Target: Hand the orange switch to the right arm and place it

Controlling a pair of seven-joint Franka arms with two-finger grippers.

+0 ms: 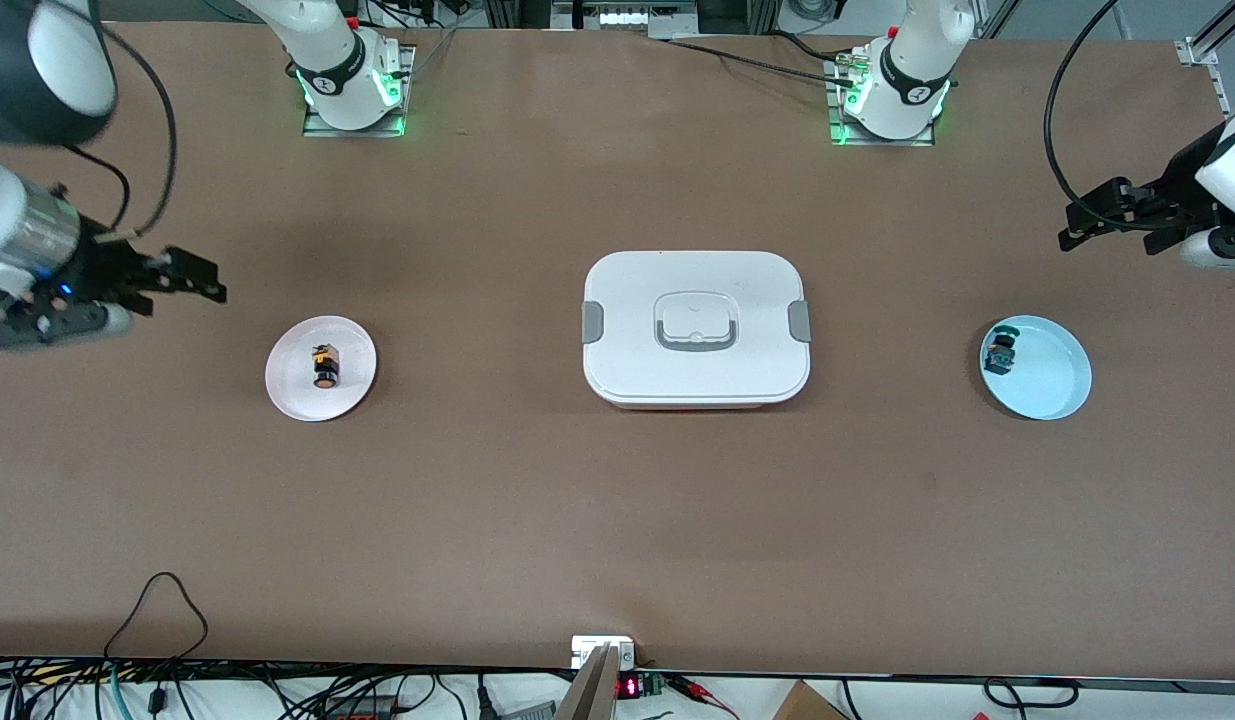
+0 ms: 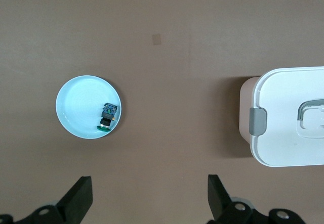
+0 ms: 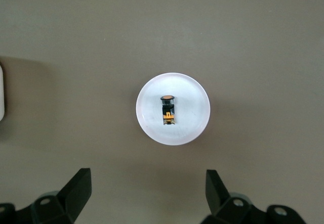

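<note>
A bare brown table (image 1: 497, 500) filled the room's view, with a white lidded box (image 1: 695, 328) at its middle and a tangle of cables (image 1: 227, 695) along the edge nearest the front camera. Well apart from the box toward the right arm's end, the orange switch (image 1: 323, 367) lay on a white plate (image 1: 295, 395), and toward the left arm's end a green-capped switch (image 1: 999, 351) sat in a pale blue plate (image 1: 1052, 385). The right gripper (image 1: 192, 278) hung over bare table near the white plate, released and empty, and the left gripper (image 1: 1097, 222) waited over bare table near the blue plate, also spread wide with nothing in it.

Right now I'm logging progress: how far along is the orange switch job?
Looks finished: the orange switch lies on the white plate at the right arm's end. Nothing in hand: right gripper and left gripper are open, up off the plates. Nothing visibly left.
</note>
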